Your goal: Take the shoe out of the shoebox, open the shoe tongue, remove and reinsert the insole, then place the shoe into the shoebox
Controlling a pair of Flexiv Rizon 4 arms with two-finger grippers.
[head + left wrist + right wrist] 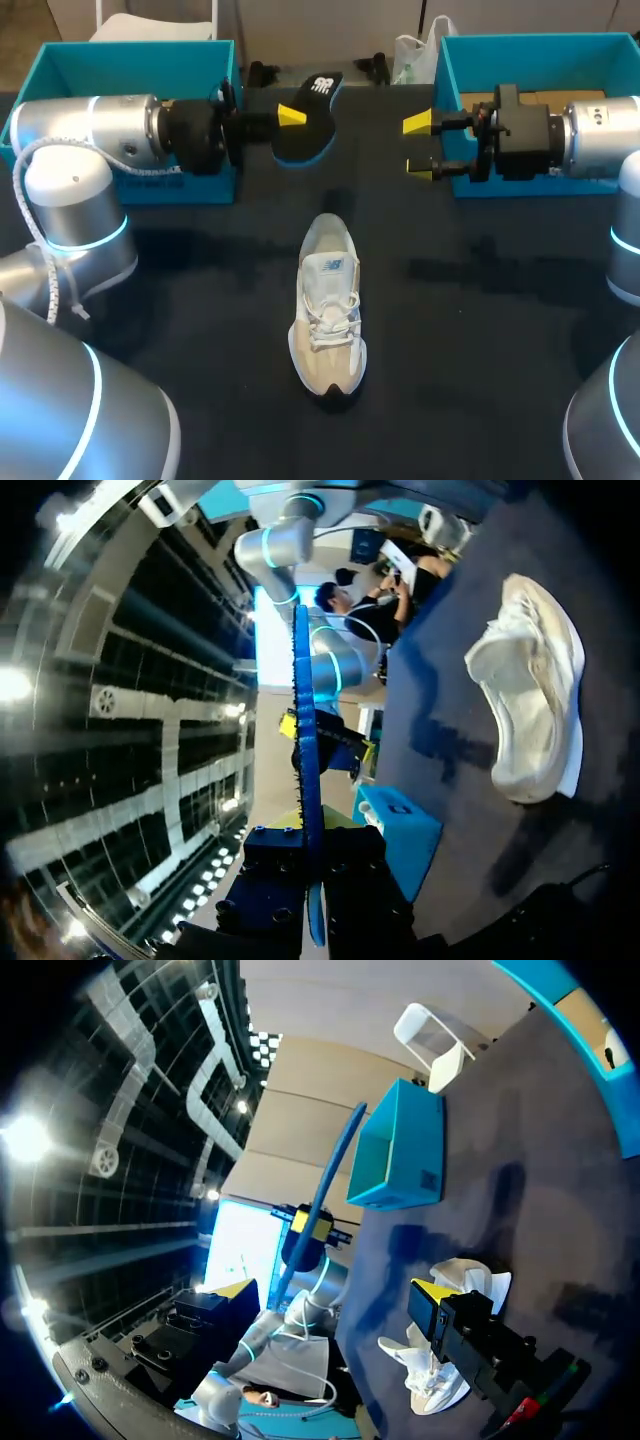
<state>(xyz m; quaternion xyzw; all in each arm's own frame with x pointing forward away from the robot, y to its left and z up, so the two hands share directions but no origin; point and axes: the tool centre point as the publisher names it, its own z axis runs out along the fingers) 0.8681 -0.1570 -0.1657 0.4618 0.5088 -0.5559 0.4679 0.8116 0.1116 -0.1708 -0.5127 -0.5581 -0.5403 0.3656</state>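
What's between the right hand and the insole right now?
Nothing. In the head view only bare table shows between the open right hand and the insole, which the left hand grips.

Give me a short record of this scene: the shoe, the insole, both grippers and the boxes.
shoe: on its sole, mid-table, outside both boxes
insole: out of the shoe, held above the table's far side
left gripper: shut on the insole
right gripper: open, empty, facing the insole, apart from it
left teal box: far left corner, behind the left arm
right teal box: far right corner, behind the right arm
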